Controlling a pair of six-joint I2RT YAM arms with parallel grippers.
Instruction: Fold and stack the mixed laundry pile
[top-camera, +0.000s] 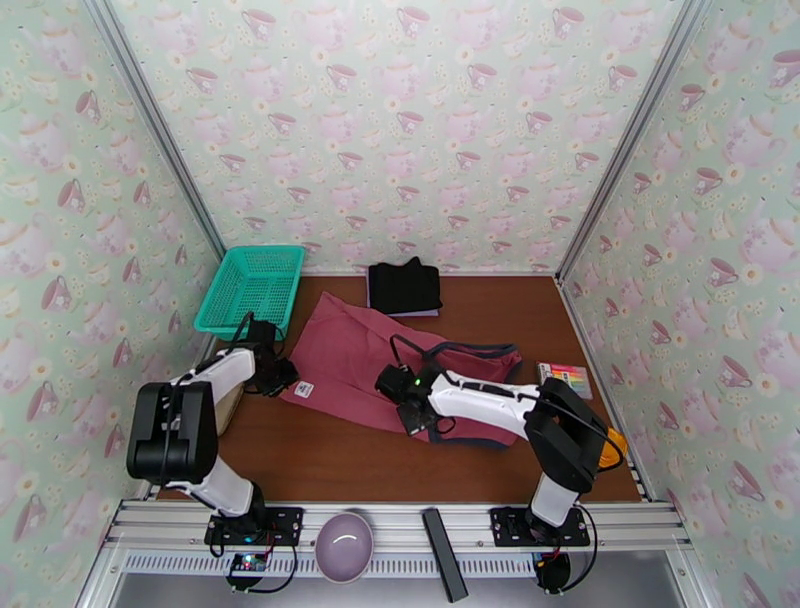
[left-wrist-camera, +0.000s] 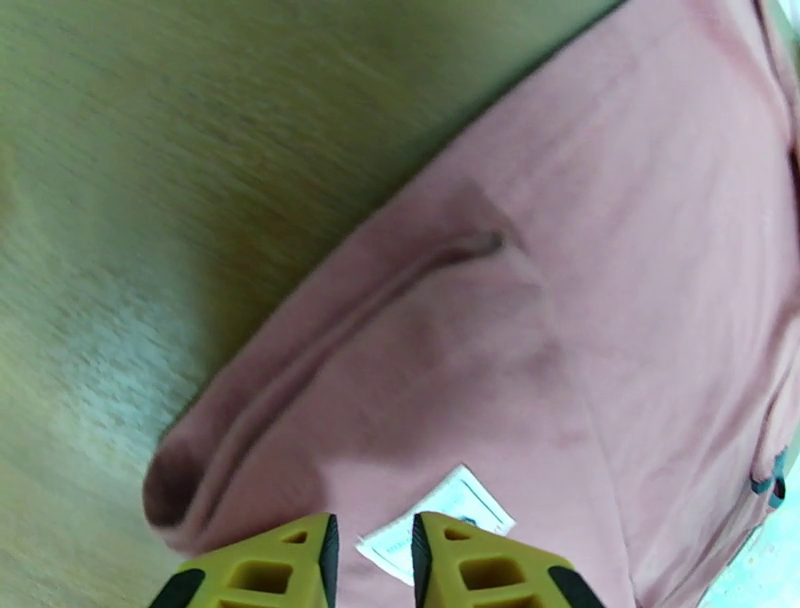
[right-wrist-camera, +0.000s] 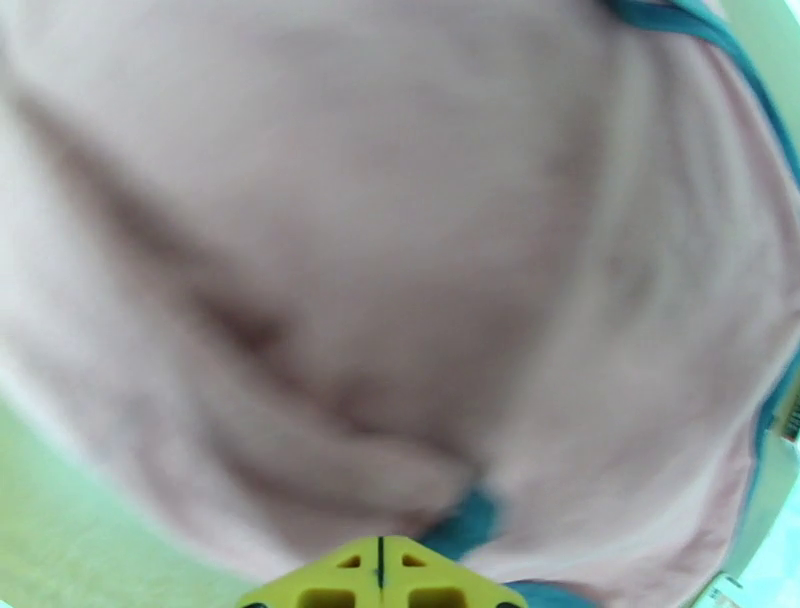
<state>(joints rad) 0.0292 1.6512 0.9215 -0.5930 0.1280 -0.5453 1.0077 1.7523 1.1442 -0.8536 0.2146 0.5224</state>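
Three garments share the table (top-camera: 330, 450). The dusty-red sleeveless top (top-camera: 345, 350) lies spread mid-table. The folded black garment (top-camera: 404, 286) sits at the back on a lavender cloth (top-camera: 420, 313), of which a thin edge peeks out. The right tool (right-wrist-camera: 380, 548), pressed together, pinches the top's navy trim (right-wrist-camera: 468, 520); the cloth there is blurred. The left tool (left-wrist-camera: 372, 522), narrowly parted, hangs over the top's white label (left-wrist-camera: 440, 520); contact is hard to judge. A teal mesh basket (top-camera: 250, 288) stands back left.
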